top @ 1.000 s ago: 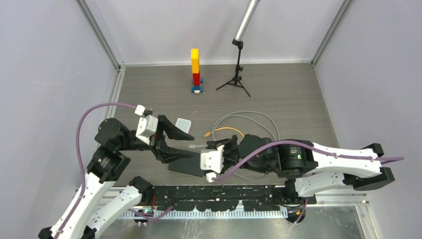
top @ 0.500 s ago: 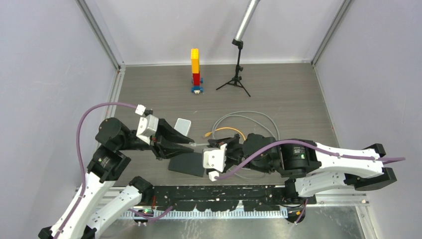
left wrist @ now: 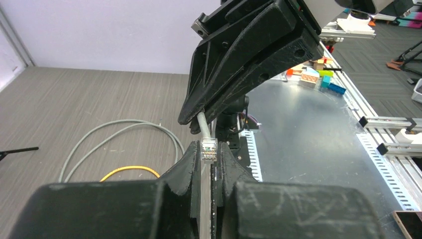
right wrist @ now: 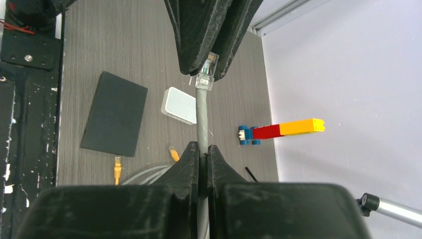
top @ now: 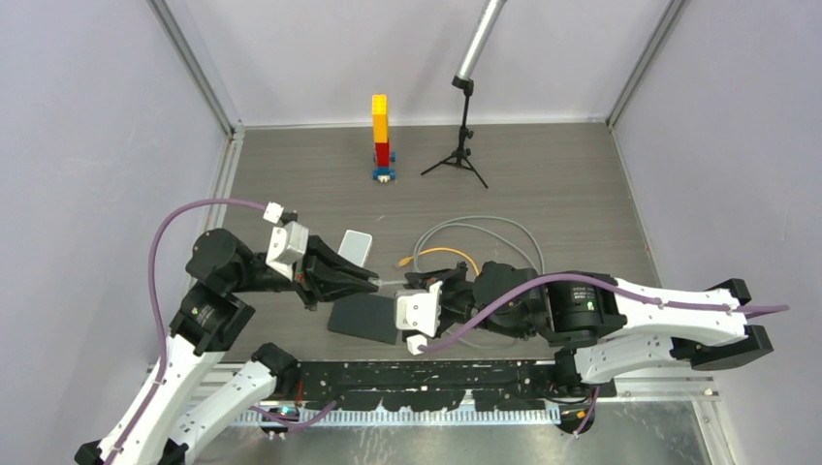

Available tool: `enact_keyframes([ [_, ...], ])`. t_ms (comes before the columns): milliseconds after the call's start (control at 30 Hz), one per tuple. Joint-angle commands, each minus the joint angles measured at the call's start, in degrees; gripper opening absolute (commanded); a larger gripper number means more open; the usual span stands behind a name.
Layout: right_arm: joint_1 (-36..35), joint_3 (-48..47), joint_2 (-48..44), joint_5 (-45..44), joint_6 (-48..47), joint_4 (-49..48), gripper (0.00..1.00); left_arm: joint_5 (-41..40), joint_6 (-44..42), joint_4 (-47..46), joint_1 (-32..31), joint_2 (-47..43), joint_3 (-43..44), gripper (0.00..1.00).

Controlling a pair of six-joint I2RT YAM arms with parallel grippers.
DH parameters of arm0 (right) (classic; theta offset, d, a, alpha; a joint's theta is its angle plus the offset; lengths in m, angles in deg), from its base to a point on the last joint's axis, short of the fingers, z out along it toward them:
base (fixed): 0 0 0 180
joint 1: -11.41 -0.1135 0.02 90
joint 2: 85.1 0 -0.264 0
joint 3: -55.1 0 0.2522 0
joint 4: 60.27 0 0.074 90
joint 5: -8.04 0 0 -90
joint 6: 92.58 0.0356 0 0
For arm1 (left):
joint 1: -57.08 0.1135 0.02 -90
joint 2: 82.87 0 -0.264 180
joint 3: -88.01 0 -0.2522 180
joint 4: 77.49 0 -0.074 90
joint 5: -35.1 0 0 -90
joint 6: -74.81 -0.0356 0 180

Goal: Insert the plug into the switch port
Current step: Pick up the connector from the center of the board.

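Above the gray tabletop [top: 543, 174], two end effectors met tip to tip: the right end effector [right wrist: 202, 147] clamped a gray cable [right wrist: 202, 117], and the left end effector [left wrist: 209, 148] was pinched shut on its clear plug [right wrist: 206, 69]. The white switch box [top: 357, 245] lay beside the left one, apart from the plug — its port could not be made out.

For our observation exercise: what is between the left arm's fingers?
A clear plug on a grey cable; only its top shows, the fingers cover its sides.
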Motion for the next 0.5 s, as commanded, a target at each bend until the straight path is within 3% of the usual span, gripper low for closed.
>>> enact_keyframes([
  [0, -0.1, -0.7, -0.9, -4.1, -0.5, -3.5, 0.17, -5.4, 1.0, 1.2, -0.2, 0.8, 1.6, 0.0],
  [33, -0.1, -0.2, -1.0, -5.5, -0.8, -4.0, 0.29, -7.4, 1.6, 2.1, -0.2, 1.3, 2.1, 0.0],
  [100, -0.1, 1.6, -1.5, -8.9, -2.7, -5.6, 0.7, -11.9, 3.3, 4.1, -0.2, 2.6, 3.2, 0.0],
  [133, -0.1, 2.9, -1.9, -11.0, -4.2, -6.9, 0.76, -14.2, 4.7, 5.1, -0.2, 3.4, 3.9, 0.0],
  [300, -0.1, 11.2, -4.0, -15.3, -15.4, -18.0, 0.78, -29.6, 17.0, 11.3, -0.2, 9.1, 8.3, 0.0],
  [467, -0.3, 22.0, -3.5, -18.2, -26.7, -37.9, 0.79, -41.1, 31.8, 20.8, -0.2, 14.1, 12.6, 0.0],
])
